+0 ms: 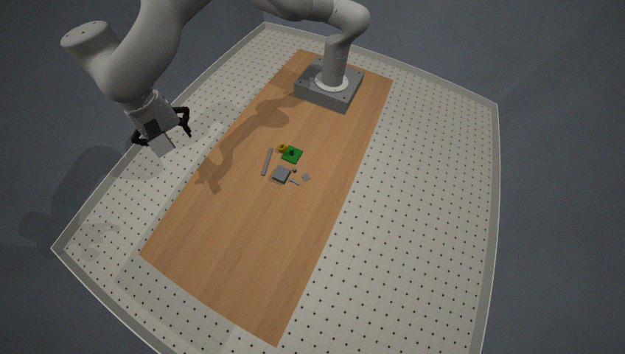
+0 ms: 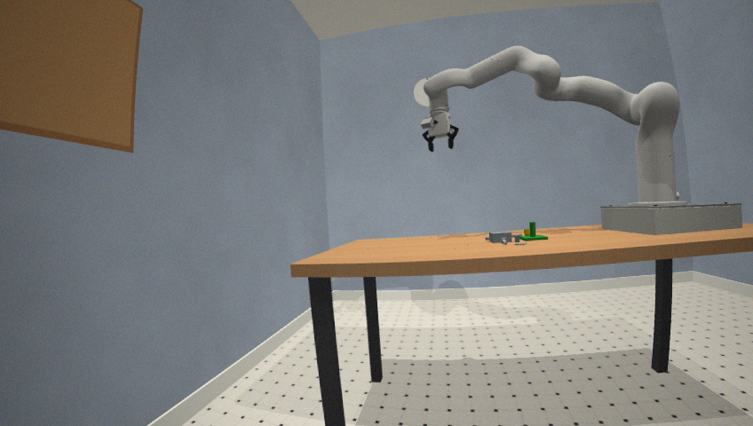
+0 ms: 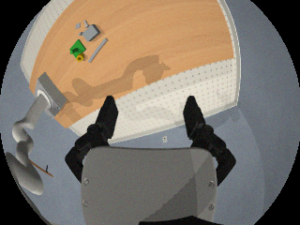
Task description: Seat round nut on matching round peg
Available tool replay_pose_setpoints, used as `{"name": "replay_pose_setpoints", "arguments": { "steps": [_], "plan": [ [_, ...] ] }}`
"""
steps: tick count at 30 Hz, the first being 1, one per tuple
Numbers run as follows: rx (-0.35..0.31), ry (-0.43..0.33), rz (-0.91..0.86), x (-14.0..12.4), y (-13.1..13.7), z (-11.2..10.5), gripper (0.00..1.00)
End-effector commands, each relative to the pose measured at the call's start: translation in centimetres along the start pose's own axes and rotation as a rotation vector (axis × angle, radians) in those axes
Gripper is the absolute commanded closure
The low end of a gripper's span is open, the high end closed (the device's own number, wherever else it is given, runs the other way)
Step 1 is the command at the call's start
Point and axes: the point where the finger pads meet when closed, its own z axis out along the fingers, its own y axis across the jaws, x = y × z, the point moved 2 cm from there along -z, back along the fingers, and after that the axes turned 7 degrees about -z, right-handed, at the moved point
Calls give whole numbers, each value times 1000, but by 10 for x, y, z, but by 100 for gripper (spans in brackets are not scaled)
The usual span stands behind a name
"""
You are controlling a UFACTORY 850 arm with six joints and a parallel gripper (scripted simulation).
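Observation:
A small yellow round nut (image 1: pixel 282 147) lies on the wooden table, touching the left edge of a green base plate (image 1: pixel 292 154) with a short green round peg (image 1: pixel 290 151) standing on it. The nut (image 2: pixel 527 232) and the peg (image 2: pixel 532 228) also show in the exterior view, and small in the wrist view (image 3: pixel 81 58) beside the green base (image 3: pixel 77 48). My gripper (image 1: pixel 162 129) hangs high above the table, far to the left of these parts, open and empty. It also shows in the exterior view (image 2: pixel 439 143) and in the wrist view (image 3: pixel 150 115).
Grey parts lie beside the green base: a long bar (image 1: pixel 267 161), a square block (image 1: pixel 280 174), a small square plate (image 1: pixel 306 177) and a small peg-like piece (image 1: pixel 294 181). The robot's grey mounting block (image 1: pixel 329 85) stands at the table's far end.

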Motion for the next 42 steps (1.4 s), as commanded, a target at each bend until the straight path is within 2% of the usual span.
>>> {"name": "replay_pose_setpoints", "arguments": {
  "steps": [1,17,18,34,42],
  "plan": [
    [-3,0,0,0,0,-2,0],
    [-3,0,0,0,0,-2,0],
    [-3,0,0,0,0,-2,40],
    [-2,0,49,2,-1,5,40],
    [0,-1,158,6,-4,18,40]
  ]
}}
